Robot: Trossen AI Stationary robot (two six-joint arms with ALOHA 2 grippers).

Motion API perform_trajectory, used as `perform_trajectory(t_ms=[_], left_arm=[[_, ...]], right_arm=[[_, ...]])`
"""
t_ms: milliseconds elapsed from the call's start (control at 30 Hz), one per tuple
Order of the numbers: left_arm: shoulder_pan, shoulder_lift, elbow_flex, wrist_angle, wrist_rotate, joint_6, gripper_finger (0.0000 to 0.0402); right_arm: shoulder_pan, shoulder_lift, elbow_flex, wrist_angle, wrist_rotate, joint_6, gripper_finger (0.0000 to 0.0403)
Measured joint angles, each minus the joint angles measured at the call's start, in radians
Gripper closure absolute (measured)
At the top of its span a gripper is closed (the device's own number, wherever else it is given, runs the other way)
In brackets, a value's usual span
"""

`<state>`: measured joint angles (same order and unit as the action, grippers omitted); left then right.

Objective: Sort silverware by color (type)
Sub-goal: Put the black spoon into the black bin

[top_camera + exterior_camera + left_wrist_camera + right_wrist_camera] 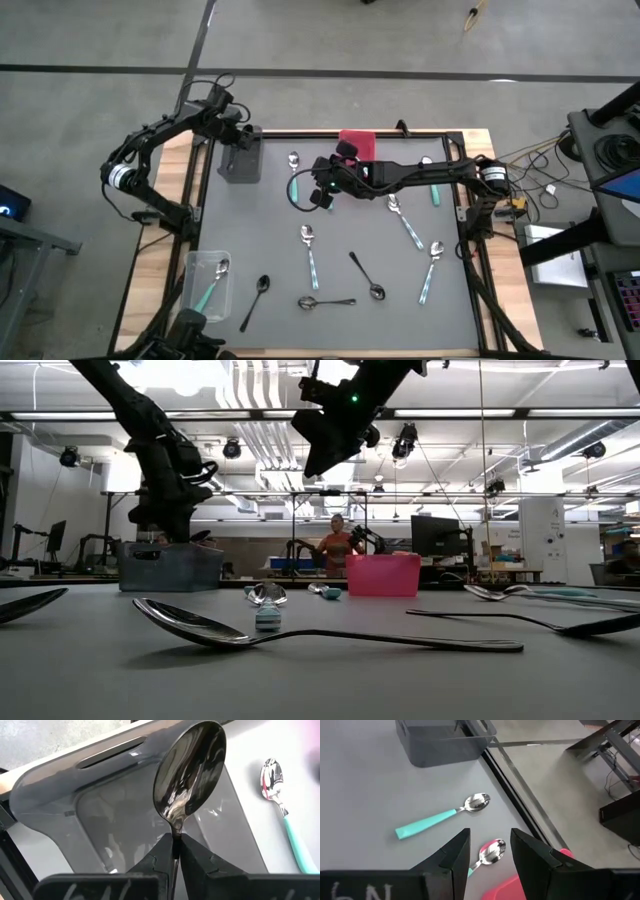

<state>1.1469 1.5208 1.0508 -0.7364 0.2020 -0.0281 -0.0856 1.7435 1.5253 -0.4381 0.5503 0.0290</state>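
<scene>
We read no legible labels, left gripper (175, 851) clamped a dark spoon (189, 772) above the grey bin (65, 800) at 11 o'clock, right gripper (490, 852) hung open over teal-handled spoons (442, 816).

Taking the mat (340, 225) as landmark: the corner bin (240, 160) stands on its far-left corner, the back bin (358, 143) at the middle of its far edge, and the front bin (203, 285) over its near-left edge, with one spoon (212, 287) inside. The left gripper (238, 135) hangs over the corner bin, pinching the held spoon (187, 775) by its neck. The right gripper (320, 192), fingers apart, hangs above the mat's far middle, just right of the far spoon (293, 172). The middle spoon (308, 255) lies at the mat's centre. Three near spoons (327, 301) lie along its near edge. Three right spoons (431, 270) lie toward its right edge.
</scene>
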Motion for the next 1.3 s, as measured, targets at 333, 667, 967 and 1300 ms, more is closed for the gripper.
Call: perform_trajectory(t_ms=[333,667,967,1300], left_arm=[[0.000,0.000,0.000,0.001,0.000,0.000,0.0388],[0.000,0.000,0.000,0.002,0.000,0.016,0.0388],[0.000,0.000,0.000,0.002,0.000,0.030,0.0387],[0.000,0.000,0.000,-0.002,0.000,0.049,0.0387]], right_arm=[[0.000,0.000,0.000,0.000,0.000,0.035,0.0271],[0.006,0.000,0.000,0.000,-0.001,0.079,0.0271],[0.010,0.000,0.000,0.000,-0.001,0.079,0.0271],[0.011,0.000,0.000,-0.001,-0.001,0.088,0.0271]])
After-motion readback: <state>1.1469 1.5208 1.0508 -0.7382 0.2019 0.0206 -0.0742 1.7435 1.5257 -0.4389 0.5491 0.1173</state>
